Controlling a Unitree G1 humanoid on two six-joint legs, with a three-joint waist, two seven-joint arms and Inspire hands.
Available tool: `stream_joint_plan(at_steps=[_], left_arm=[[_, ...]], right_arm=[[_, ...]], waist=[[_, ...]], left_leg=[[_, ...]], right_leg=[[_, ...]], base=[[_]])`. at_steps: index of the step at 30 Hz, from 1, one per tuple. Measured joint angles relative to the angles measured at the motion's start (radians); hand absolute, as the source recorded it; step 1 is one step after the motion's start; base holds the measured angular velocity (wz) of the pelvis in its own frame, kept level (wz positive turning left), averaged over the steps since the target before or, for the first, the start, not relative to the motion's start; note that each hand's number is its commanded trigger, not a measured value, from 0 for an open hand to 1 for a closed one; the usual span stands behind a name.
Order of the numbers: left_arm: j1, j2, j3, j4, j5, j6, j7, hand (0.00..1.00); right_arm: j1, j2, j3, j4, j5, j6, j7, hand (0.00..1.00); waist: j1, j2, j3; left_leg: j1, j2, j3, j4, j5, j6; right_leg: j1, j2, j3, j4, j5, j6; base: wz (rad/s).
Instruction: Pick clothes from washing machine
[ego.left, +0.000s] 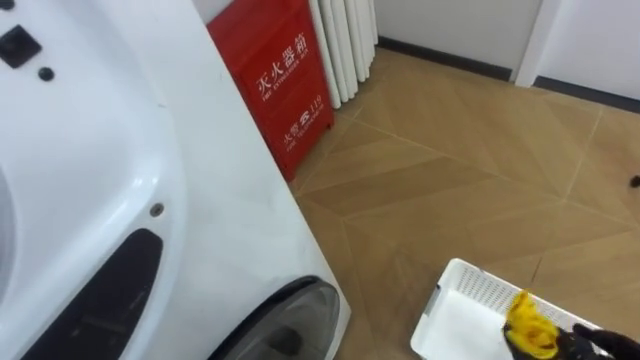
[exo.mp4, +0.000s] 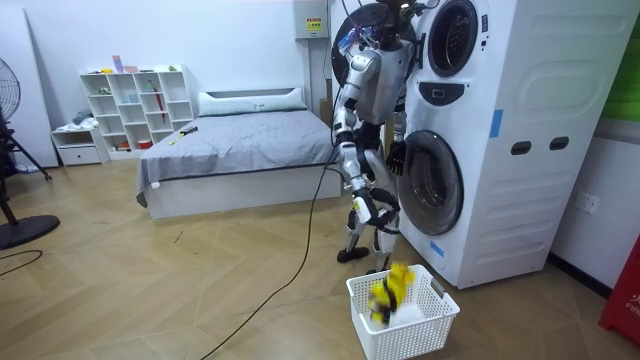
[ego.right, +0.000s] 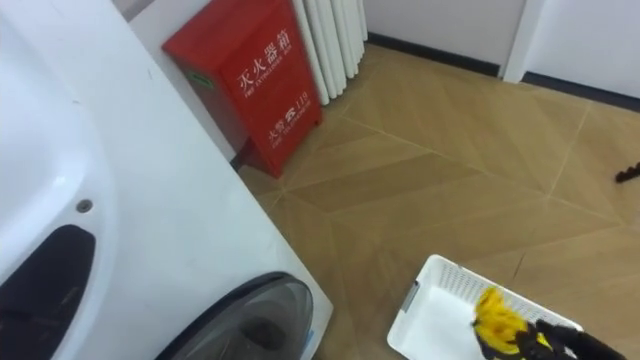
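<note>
A yellow cloth hangs over the white slatted basket on the floor. My right hand is a dark shape right beside the cloth; whether it still holds it is unclear. In the room view the yellow cloth sits at the basket's rim, below my right hand. I stand beside the white stacked washing machine. Its lower round door is next to me, and my left hand hangs near it. The door's dark rim shows at the bottom of the eye views.
A red cabinet stands against the wall behind the machine, with white pleated panels beside it. A bed, a white shelf unit and a floor fan stand farther off across the wooden floor.
</note>
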Motion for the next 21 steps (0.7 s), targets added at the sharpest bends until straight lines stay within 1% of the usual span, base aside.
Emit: stream_joint_plan(at_steps=[1,2,3,4,5,7,9,12,14,17,21], left_arm=[[0.000,0.000,0.000,-0.001,0.000,0.000,0.000,0.00],[0.000,0.000,0.000,-0.003,0.000,0.001,0.000,0.00],[0.000,0.003,-0.001,-0.007,0.000,0.001,0.000,0.00],[0.000,0.005,-0.001,-0.007,0.000,0.001,0.001,0.00],[0.000,0.009,-0.001,-0.006,-0.001,0.000,0.003,0.00],[0.000,0.016,-0.001,-0.007,-0.001,0.000,0.010,0.00],[0.000,0.025,-0.001,-0.006,-0.001,0.000,0.025,0.00],[0.000,0.025,-0.006,-0.005,0.000,0.000,0.026,0.00],[0.003,0.025,-0.009,-0.004,-0.001,0.000,0.026,0.00],[0.005,0.025,-0.011,-0.004,-0.001,0.000,0.028,0.00],[0.013,0.028,0.000,-0.019,0.001,0.000,0.039,0.00]], right_arm=[[-0.004,0.001,0.000,0.000,0.001,0.000,-0.004,0.00],[-0.009,0.002,0.004,-0.001,0.002,0.000,-0.013,0.00],[-0.011,0.004,0.011,-0.001,0.002,0.000,-0.023,0.00],[-0.012,0.008,0.014,-0.001,0.002,0.000,-0.027,0.00],[-0.011,0.015,0.017,-0.001,0.002,0.000,-0.029,0.00],[-0.009,0.028,0.017,-0.001,0.002,0.000,-0.031,0.00],[-0.009,0.041,0.017,-0.001,0.002,0.000,-0.032,0.00],[-0.008,0.043,0.017,0.000,0.002,0.000,-0.037,0.00],[-0.007,0.046,0.017,0.009,0.002,0.000,-0.041,0.00],[0.011,0.046,0.018,0.018,0.004,0.000,-0.054,0.00],[0.033,0.047,0.018,0.018,0.001,0.000,-0.055,0.00]], waist=[[0.000,-0.001,0.0002],[0.000,-0.008,0.0051],[0.001,-0.009,0.0033],[0.001,-0.015,0.0053],[0.001,-0.021,0.0045],[0.001,-0.030,0.0002],[0.001,-0.044,-0.0033],[0.001,-0.044,-0.0064],[0.004,-0.044,-0.0064],[0.030,-0.040,-0.0090],[0.063,-0.038,-0.0095]], left_leg=[[0.000,0.000,-0.001,0.000,0.000,0.000],[-0.002,0.001,-0.007,0.001,0.000,0.000],[-0.002,0.002,-0.011,0.002,0.000,0.000],[-0.002,0.002,-0.013,0.002,0.000,0.000],[-0.002,0.003,-0.019,0.002,0.001,-0.001],[-0.003,0.004,-0.028,0.002,0.002,-0.002],[-0.004,0.006,-0.037,0.002,0.004,-0.002],[-0.003,0.010,-0.056,0.002,0.005,0.000],[0.001,0.013,-0.061,0.004,0.005,0.000],[0.007,0.020,-0.061,0.009,0.005,0.000],[0.007,0.021,-0.070,0.009,0.005,0.000]], right_leg=[[0.000,0.000,-0.001,0.000,0.000,0.000],[0.001,-0.002,-0.006,0.000,-0.001,-0.001],[0.001,-0.003,-0.009,0.000,-0.001,-0.002],[0.001,-0.004,-0.010,0.001,-0.002,-0.003],[0.002,-0.006,-0.016,0.000,-0.004,-0.005],[0.004,-0.010,-0.025,0.000,-0.006,-0.007],[0.007,-0.014,-0.036,-0.002,-0.006,-0.008],[0.020,-0.019,-0.052,-0.016,-0.006,-0.008],[0.027,-0.022,-0.060,-0.018,-0.006,-0.008],[0.037,-0.021,-0.069,-0.033,-0.005,-0.009],[0.038,-0.024,-0.082,-0.034,-0.006,-0.011]], base=[[0.07],[0.09],[0.10],[0.11],[0.13],[0.14],[0.13],[0.14],[0.09],[0.01],[0.04]])
